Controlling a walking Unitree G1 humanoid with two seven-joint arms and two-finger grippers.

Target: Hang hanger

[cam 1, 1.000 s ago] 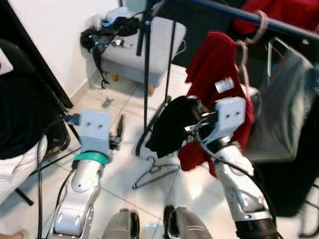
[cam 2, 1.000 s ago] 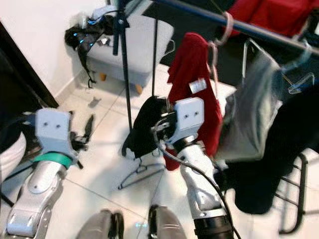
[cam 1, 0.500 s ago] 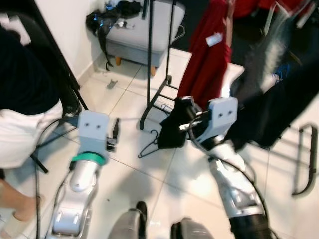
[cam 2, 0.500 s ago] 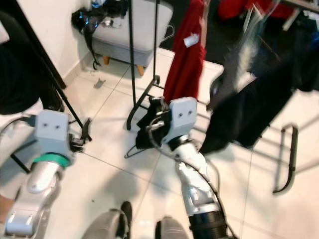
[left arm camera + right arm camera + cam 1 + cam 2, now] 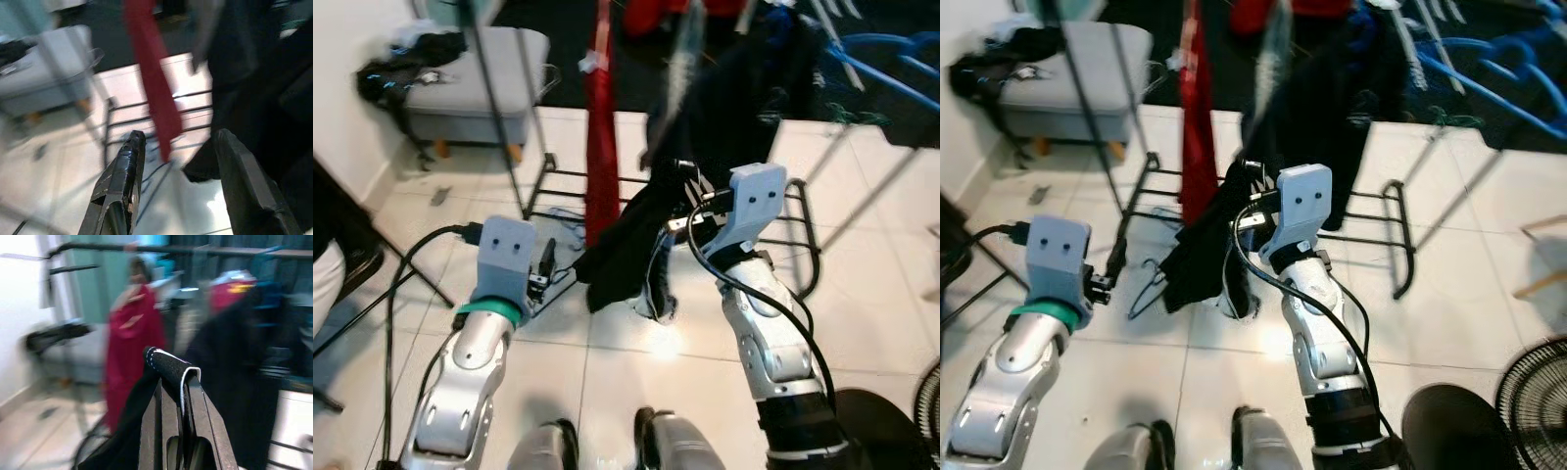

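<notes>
Item: black garment [image 5: 626,245], held draped over the pinched-together fingers of the right gripper [image 5: 168,374], just in front of the clothes rack [image 5: 1111,127]. Left gripper [image 5: 176,166]: fingers spread wide, holding nothing, in mid-air in front of the rack's base. Spare wire hanger [image 5: 1148,284]: on the tiles by that base. Step judged: carrying toward the rack. Next move called for raising the load up to the rack's rail.

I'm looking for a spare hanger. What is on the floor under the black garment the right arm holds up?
Beside the black garment that the right gripper pinches, a wire hanger lies on the tiles by the rack's base. Whatever lies directly beneath the cloth is covered.
</notes>
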